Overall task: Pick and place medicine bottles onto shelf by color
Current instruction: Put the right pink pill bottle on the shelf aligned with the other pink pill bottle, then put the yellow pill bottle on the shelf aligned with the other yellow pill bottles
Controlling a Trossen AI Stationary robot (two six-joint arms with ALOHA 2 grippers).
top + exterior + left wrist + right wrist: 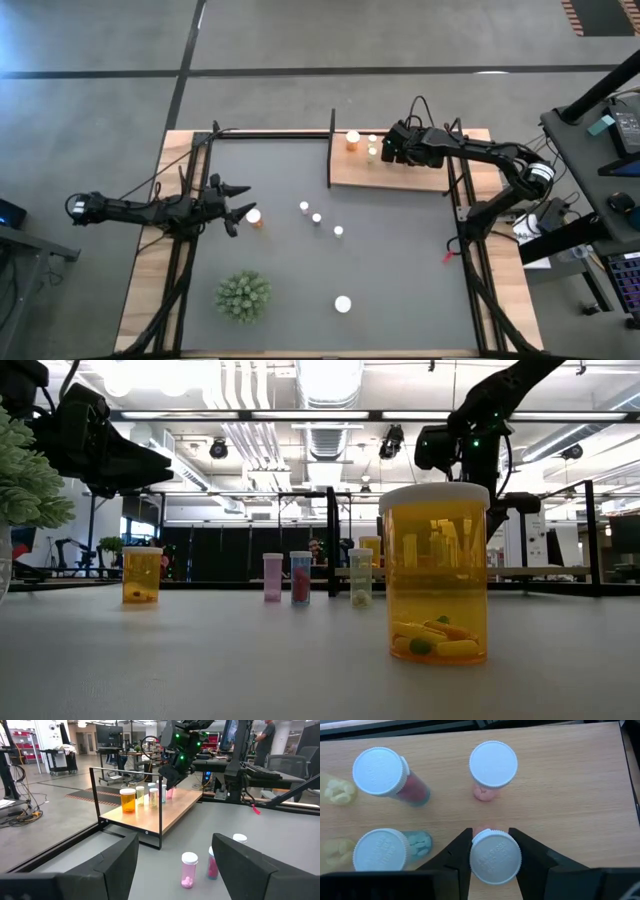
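Right end effector [490,851] clamped on a white-capped bottle [495,856] above the shelf [560,795]; left end effector [237,200] fingers apart.

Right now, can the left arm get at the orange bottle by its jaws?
Probably yes. The left gripper hangs with jaws open right beside the orange bottle, and the mat between them is bare. The plant and the other loose bottles stand well apart from it.

Grey concrete floor [300,40] crossed by dark lines, white ducted ceiling [270,430] with bright strip lights overhead.
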